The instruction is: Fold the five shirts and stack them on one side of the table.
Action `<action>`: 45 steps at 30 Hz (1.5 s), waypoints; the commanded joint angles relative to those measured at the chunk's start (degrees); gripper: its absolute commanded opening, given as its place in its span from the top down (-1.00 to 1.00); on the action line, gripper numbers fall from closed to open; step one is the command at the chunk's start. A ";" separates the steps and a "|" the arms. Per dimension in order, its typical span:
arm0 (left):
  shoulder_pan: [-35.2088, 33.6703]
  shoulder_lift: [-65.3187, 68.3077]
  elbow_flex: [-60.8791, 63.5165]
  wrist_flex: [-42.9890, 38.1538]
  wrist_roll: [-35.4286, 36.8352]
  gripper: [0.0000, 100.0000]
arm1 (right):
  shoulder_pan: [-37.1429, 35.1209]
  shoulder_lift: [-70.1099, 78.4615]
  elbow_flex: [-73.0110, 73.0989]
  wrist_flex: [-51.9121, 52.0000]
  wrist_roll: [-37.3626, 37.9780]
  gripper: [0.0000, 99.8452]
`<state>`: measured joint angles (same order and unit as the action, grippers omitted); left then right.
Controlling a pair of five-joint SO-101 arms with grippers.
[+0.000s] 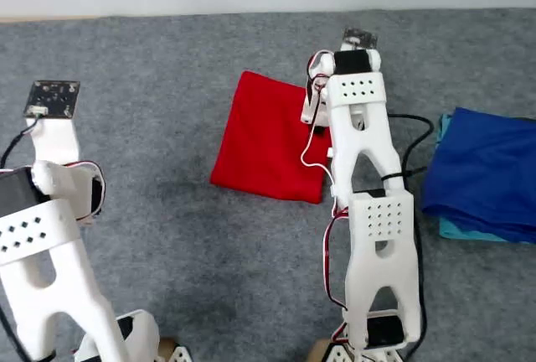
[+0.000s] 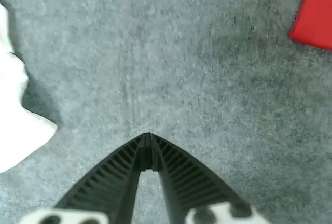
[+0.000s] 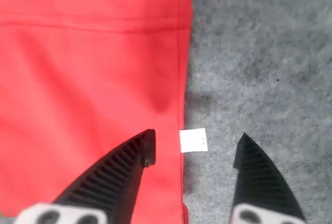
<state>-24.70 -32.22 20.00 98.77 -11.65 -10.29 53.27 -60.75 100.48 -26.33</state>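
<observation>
Far left, the left gripper (image 2: 150, 143) hangs over bare grey table cover (image 2: 171, 63) w/ its jaws pressed together on nothing. A white shape (image 2: 15, 125) sits beside it, and I can't tell if that's cloth or arm housing. Mid-table lies the red shirt (image 1: 264, 140), folded into a rough rectangle, flat on the cover. The right gripper (image 3: 197, 142) is low over the shirt's edge nearer the stack, jaws apart, one finger above red fabric and the other above grey, w/ a small white tag (image 3: 193, 141) between them. Far right is the blue stack (image 1: 486, 169), a teal layer (image 1: 465, 230) peeking out underneath. Risk, as I judge it: closing here could pinch just the tag or the top layer (not the whole fold), so a lift would peel the shirt open. Dragging could bunch it on the rough cover. Hard to see: the arm covers that shirt edge in the high view, and the stack is cut off by the frame, so the no. of shirts in it is unclear.
</observation>
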 commanded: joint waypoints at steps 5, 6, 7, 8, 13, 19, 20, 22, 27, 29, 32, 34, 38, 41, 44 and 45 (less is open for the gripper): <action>0.35 -1.41 0.13 -0.88 -0.26 1.00 | -2.07 0.22 -0.62 0.92 -0.70 0.55; 0.35 -1.41 0.13 -0.88 -0.26 1.00 | -2.59 1.10 -0.62 0.48 -0.70 0.55; 0.35 -1.41 0.13 -0.88 -0.26 1.00 | -2.95 2.07 -0.62 0.04 -0.70 0.56; 0.35 -1.41 0.13 -0.88 -0.26 1.00 | -3.65 2.86 -0.62 -0.57 -0.70 0.57; 0.35 -1.49 0.13 -0.88 -0.26 1.00 | -5.14 5.76 -0.62 -3.47 -0.79 0.60; 0.35 -1.67 0.13 -0.88 -0.26 1.00 | -5.23 8.04 -0.62 -4.70 -0.79 0.60; 0.35 -1.49 0.13 -0.88 -0.26 1.00 | -5.23 8.40 -0.62 -4.70 -0.79 0.60; 0.35 -1.41 0.13 -0.88 -0.26 1.00 | -5.23 9.19 -0.62 -5.05 -0.79 0.60; 0.35 -1.41 0.13 -0.88 -0.26 1.00 | -4.97 9.98 -0.62 -5.58 -0.79 0.61; 0.35 -1.41 0.13 -0.88 -0.26 1.00 | -5.23 10.07 -0.62 -5.58 -0.79 0.63; 0.35 -1.41 0.13 -0.88 -0.26 1.00 | -5.23 9.98 -0.62 -5.58 -0.62 0.84; 0.35 -1.41 0.13 -0.88 -0.26 1.00 | -5.23 9.98 -0.62 -5.49 -0.35 0.93; 0.35 -1.49 0.13 -0.88 -0.26 1.00 | -4.70 9.36 -0.62 -3.82 -0.35 0.95; 0.35 -1.67 -0.04 -0.88 -0.26 1.00 | -4.26 8.13 -1.49 -2.33 -0.35 0.98; 0.35 -1.67 -0.13 -0.88 -0.26 1.00 | -4.09 6.20 -3.96 0.66 -0.26 0.98; 0.35 -1.67 -0.13 -0.88 -0.26 1.00 | -4.09 5.58 -4.75 1.71 0.26 0.98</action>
<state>-24.70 -32.22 20.35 98.68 -11.65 -14.68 62.51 -62.33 98.99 -26.51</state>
